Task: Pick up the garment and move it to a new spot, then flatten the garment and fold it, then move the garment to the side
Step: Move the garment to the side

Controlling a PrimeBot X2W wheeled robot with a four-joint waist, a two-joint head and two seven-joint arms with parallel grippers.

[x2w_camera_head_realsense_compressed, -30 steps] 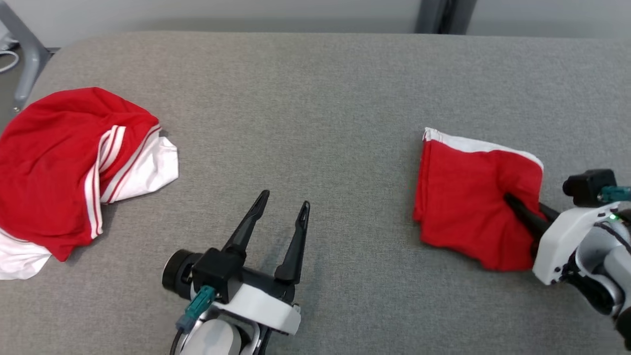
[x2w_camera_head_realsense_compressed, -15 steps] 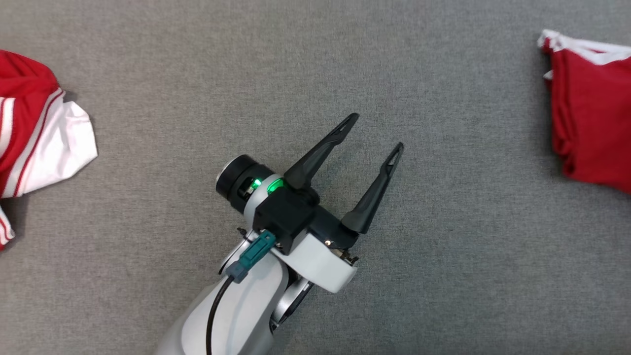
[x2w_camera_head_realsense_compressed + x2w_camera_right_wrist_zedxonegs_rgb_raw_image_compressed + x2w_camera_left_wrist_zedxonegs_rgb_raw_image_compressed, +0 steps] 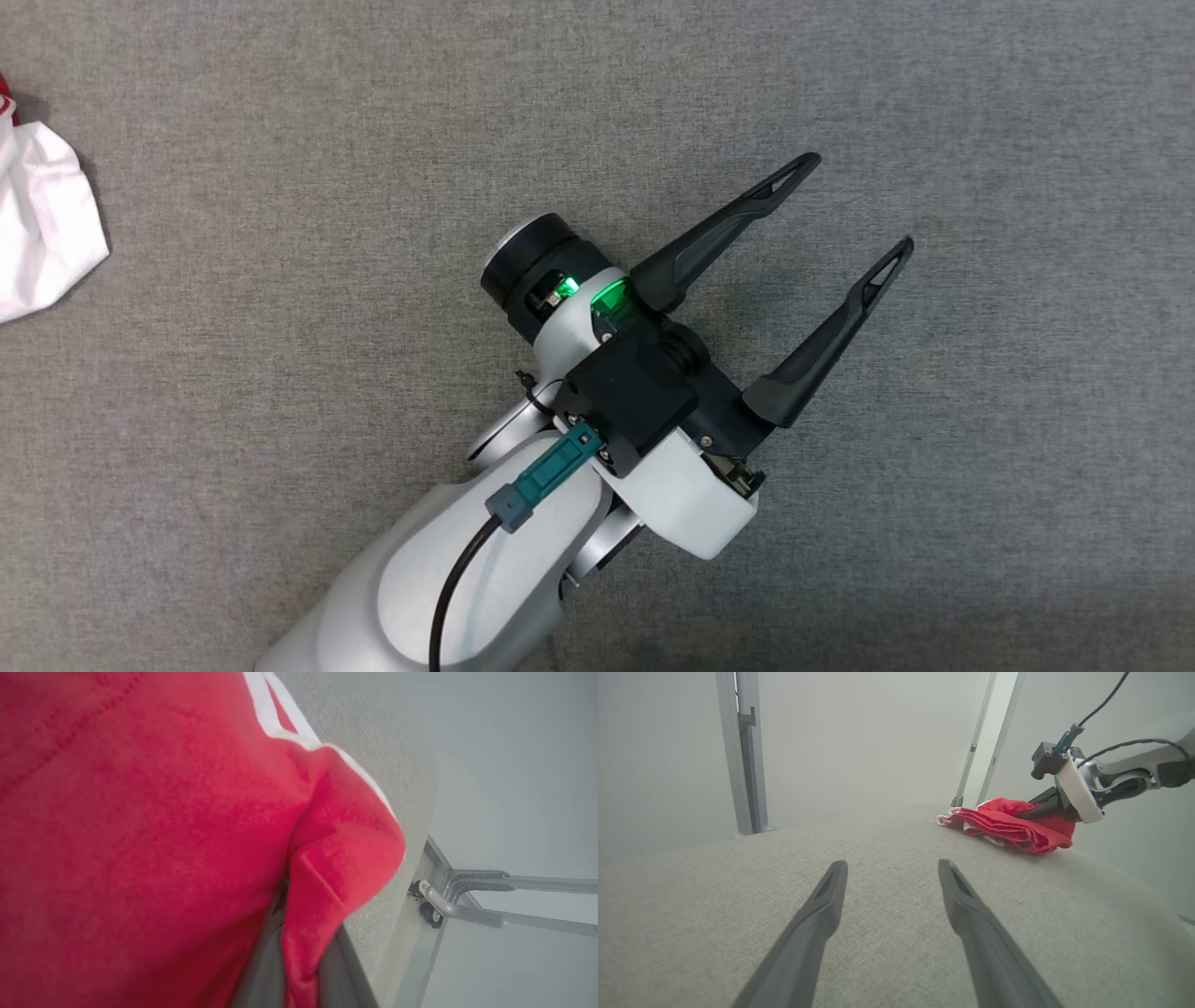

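The garment is a folded red piece with white trim, lying near the table's far right edge in the left wrist view. My right gripper is shut on its near side. In the right wrist view a fold of the red garment is pinched between the right gripper fingers. My left gripper stands open over bare grey table, holding nothing. In its own view the left gripper points to the left of the garment, well short of it.
The table has a grey fabric top. A white corner of another red-and-white cloth lies at the head view's left edge. Metal posts stand behind the table. The table edge and a metal leg frame lie just beyond the garment.
The head camera has tilted down and moved closer, so the garment and right gripper have left its picture. The left gripper has turned rightward, still open. The right gripper stays shut.
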